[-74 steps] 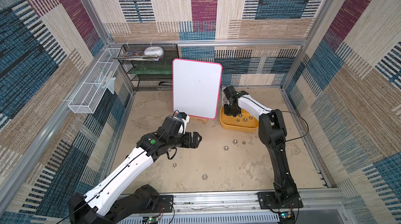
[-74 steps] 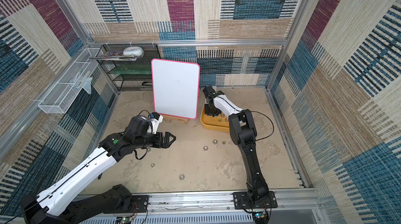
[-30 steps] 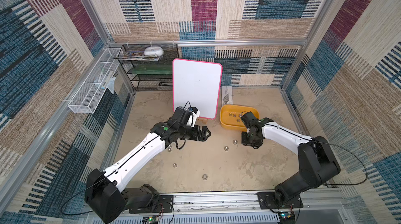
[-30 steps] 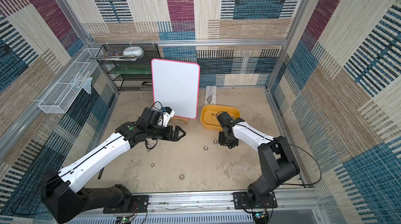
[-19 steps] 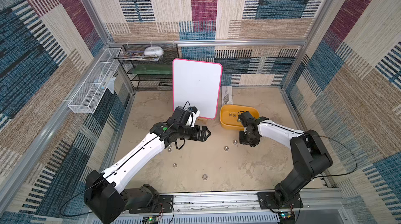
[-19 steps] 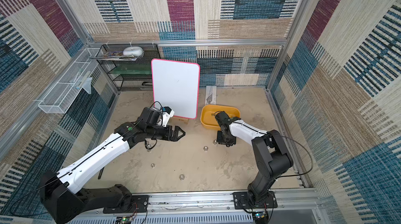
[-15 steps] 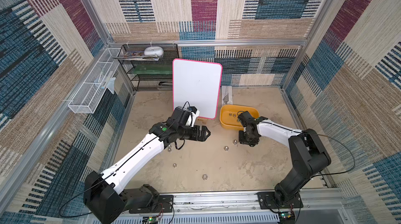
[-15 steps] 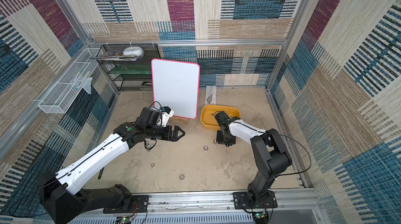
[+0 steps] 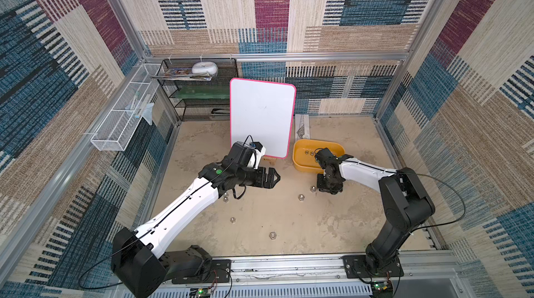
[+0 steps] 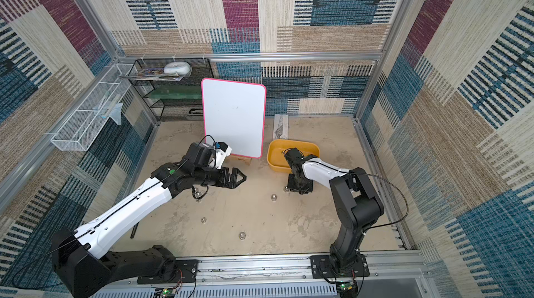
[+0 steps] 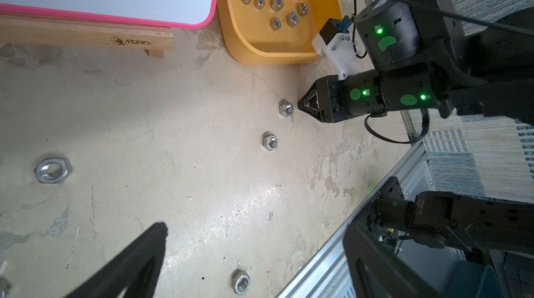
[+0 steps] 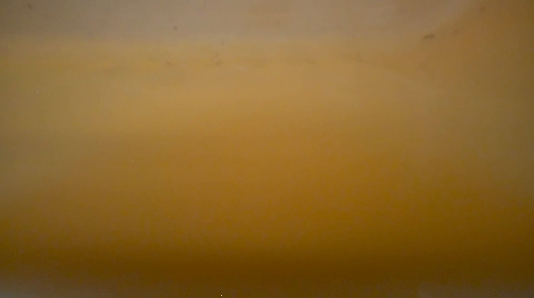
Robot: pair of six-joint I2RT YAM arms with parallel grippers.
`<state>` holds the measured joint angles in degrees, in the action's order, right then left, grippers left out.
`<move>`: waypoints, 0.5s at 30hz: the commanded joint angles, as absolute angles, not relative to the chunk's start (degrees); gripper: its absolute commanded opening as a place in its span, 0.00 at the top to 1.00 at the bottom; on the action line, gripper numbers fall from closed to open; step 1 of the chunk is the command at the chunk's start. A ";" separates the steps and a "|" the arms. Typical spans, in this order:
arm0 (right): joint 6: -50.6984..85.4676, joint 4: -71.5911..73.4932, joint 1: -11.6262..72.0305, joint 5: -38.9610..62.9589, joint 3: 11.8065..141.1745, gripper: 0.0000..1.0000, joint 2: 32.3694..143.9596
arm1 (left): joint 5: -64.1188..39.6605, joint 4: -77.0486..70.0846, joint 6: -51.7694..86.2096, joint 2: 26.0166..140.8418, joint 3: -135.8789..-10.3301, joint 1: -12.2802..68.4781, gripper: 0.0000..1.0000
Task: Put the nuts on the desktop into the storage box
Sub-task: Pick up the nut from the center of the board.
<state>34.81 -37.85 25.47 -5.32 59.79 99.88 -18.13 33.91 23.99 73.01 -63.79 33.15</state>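
Observation:
The mustard storage box (image 9: 336, 147) (image 10: 313, 145) sits at the back right of the desktop (image 9: 289, 224); several nuts (image 11: 276, 2) lie inside it. Loose nuts rest on the desktop: two in front of the box (image 9: 312, 188) (image 9: 301, 196), others nearer the front (image 9: 232, 219) (image 9: 272, 235). My right gripper (image 9: 329, 188) (image 10: 299, 187) is down at the desktop just in front of the box, its tip (image 11: 302, 104) beside a nut (image 11: 286, 108); its jaws cannot be made out. The right wrist view is only yellow blur. My left gripper (image 9: 273, 178) (image 11: 258, 230) hovers open and empty at mid-desktop.
A pink-edged whiteboard (image 9: 261, 120) on a wooden stand (image 11: 86, 36) rises left of the box. A black mesh rack (image 9: 199, 91) stands at the back left, a white wire basket (image 9: 121, 126) on the left wall. A wide flat nut (image 11: 53, 169) lies apart; a metal rail (image 9: 289, 264) borders the front.
The right arm has left the box, come down to the desktop in front of it and edged left toward a nut. The left arm reached forward earlier and has since stayed almost still.

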 commanded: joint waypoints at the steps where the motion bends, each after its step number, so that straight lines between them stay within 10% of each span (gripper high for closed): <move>1: 34.98 -36.60 25.56 -5.86 59.94 0.72 100.45 | -19.00 33.75 23.69 73.24 -63.88 33.13 0.00; 15: 34.32 -39.84 25.56 -6.25 61.87 0.82 96.74 | -19.51 34.16 24.16 73.38 -64.25 33.09 0.00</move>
